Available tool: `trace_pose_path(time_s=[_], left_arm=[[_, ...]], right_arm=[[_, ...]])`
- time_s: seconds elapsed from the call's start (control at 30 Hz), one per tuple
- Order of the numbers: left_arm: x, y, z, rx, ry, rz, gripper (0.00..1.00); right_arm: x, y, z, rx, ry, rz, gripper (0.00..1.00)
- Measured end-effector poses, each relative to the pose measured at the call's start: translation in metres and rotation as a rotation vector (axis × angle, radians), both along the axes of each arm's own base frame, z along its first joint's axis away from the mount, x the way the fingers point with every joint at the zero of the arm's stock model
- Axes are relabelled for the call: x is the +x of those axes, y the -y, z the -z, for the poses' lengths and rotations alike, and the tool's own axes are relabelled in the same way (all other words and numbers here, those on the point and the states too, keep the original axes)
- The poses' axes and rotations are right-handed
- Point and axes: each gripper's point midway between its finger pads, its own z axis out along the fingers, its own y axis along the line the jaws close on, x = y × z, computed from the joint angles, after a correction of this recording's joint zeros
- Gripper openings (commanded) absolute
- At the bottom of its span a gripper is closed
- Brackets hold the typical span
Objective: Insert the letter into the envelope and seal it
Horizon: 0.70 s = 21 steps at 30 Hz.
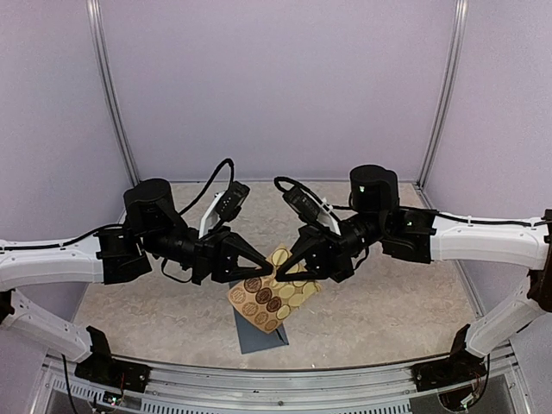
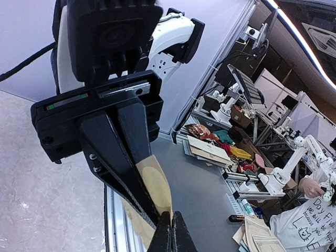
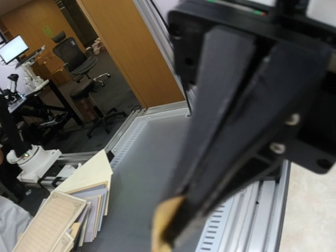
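At mid-surface, near side: holdings as seen.

- Surface point(image 1: 397, 302): one, beige and mottled. Pale walls point(image 1: 276, 86) bound it at the back and both sides, and a metal rail point(image 1: 285, 379) runs along the near edge. Wide bare stretches lie left, right and behind the central group; the strip between that group and the rail is narrow.
- Envelope point(image 1: 259, 338): one, slate blue-grey. It lies flat on the surface close to the near rail, with one edge facing the rail. Its upper part is hidden under the sheet held above it; whether the two touch cannot be told.
- Sticker sheet point(image 1: 269, 300): one, tan, with rows of round brown and gold stickers. It is held tilted above the surface, its lower end over the envelope. The sticker count is not legible.
- Left arm point(image 1: 52, 259) and right arm point(image 1: 492, 237): two, reaching in from opposite sides and nearly meeting at centre.
- Left end effector point(image 1: 266, 259): one, fingers pinched together on the sheet's upper edge; the left wrist view shows tan paper caught between the tips.
- Right end effector point(image 1: 281, 272): one, fingers likewise clamped on the same sheet, just beside the left one.
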Motion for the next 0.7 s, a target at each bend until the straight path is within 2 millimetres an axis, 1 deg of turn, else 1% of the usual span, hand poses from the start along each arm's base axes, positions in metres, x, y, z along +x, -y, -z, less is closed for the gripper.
trace_pose_path(time_s=[0.17, 0.43, 0.47, 0.57, 0.6, 0.63, 0.7], left_arm=[[-0.004, 0.002, 0.001, 0.0, -0.003, 0.011, 0.0], [-0.002, 0.003, 0.002, 0.002, 0.002, 0.0, 0.0], [-0.001, 0.003, 0.002, 0.005, 0.004, -0.006, 0.02], [0.005, 0.001, 0.001, 0.015, 0.023, -0.043, 0.34], [0.01, -0.001, 0.001, 0.023, 0.03, -0.076, 0.43], [0.015, -0.003, 0.001, 0.03, 0.043, -0.11, 0.49], [0.032, -0.011, 0.001, 0.058, 0.069, -0.227, 0.56]], right_arm=[[0.004, -0.002, 0.002, -0.004, 0.012, 0.027, 0.0], [0.004, -0.002, 0.001, -0.005, 0.011, 0.031, 0.0], [0.005, -0.001, 0.001, -0.005, 0.011, 0.035, 0.0], [0.01, -0.001, 0.002, -0.013, 0.011, 0.073, 0.0], [0.013, 0.0, 0.002, -0.016, 0.009, 0.089, 0.0], [0.019, 0.0, 0.001, -0.019, 0.009, 0.118, 0.0], [0.031, 0.001, 0.0, -0.029, 0.004, 0.177, 0.0]])
